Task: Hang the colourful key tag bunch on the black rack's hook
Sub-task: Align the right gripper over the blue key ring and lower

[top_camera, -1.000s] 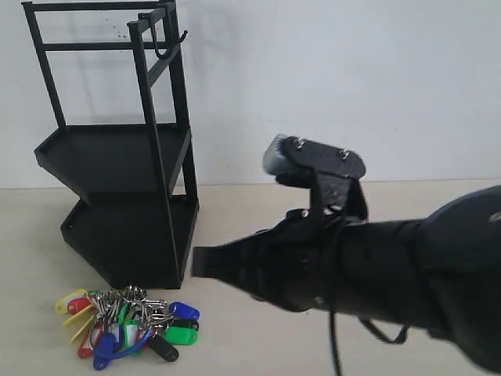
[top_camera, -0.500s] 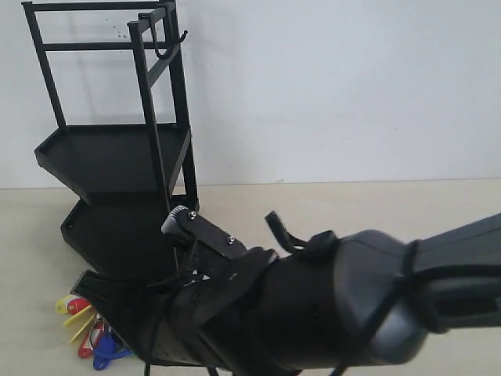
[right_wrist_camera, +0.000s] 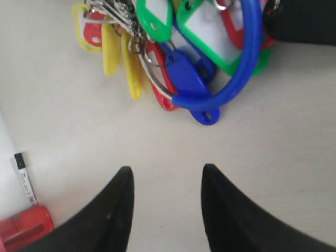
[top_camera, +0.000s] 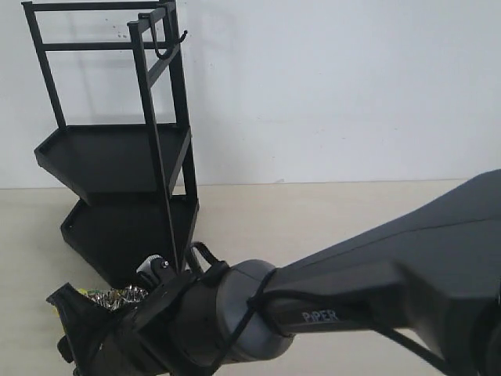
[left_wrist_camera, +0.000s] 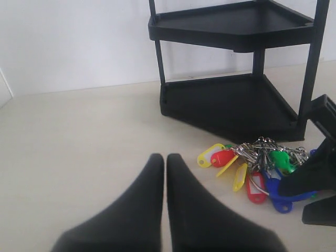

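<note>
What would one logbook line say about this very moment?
stage: pre-grasp | right pincer: open, just short of key tag bunch | left pincer: shut, empty | hook: bare

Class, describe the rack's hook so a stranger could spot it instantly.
Find the tall black metal two-tier rack against the white wall. At its top right corner in the exterior view hangs a thin black J-shaped metal hook. Unlike the straight bars around it, it curves to an upturned tip.

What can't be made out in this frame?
Exterior view: the right arm covers most of the colourful key tag bunch.
Left wrist view: the black rack is cut off by the frame edge; its hook is out of view.
Right wrist view: a red object is cut by the frame edge, unidentifiable.
</note>
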Controlling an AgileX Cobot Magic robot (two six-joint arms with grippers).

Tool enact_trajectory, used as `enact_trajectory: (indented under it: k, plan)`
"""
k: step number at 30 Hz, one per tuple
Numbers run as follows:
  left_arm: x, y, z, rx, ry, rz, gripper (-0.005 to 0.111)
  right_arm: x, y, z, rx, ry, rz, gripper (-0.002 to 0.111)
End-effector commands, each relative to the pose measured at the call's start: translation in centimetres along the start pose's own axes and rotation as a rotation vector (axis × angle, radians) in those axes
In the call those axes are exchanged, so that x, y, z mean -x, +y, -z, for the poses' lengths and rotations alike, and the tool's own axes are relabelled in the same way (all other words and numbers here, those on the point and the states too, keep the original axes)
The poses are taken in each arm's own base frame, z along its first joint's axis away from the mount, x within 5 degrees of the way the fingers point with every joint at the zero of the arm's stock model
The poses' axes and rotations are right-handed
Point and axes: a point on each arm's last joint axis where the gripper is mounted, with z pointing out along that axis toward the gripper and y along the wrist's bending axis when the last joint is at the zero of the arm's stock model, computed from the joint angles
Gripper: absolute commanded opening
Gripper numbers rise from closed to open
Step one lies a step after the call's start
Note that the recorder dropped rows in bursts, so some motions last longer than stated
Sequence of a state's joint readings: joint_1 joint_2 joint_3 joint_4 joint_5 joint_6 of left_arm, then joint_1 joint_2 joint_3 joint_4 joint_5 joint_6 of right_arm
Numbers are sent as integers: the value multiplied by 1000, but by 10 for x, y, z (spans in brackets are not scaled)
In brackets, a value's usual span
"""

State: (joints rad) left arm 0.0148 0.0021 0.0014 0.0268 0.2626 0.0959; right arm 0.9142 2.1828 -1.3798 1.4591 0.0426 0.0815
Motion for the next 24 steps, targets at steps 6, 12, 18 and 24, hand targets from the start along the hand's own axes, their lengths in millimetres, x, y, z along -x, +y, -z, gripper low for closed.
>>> enact_trajectory:
  k: [6,12,18,24]
  plan:
    - [1,0,0,-1,-11,2,4,38,8,13,24,69,-19,41]
    - [1,0,0,-1,-11,2,4,43,8,16,26,124,-16,41]
    - [1,0,0,-1,-11,2,4,45,8,16,27,103,-16,41]
    - [1,0,0,-1,-11,2,4,46,8,16,26,84,-8,41]
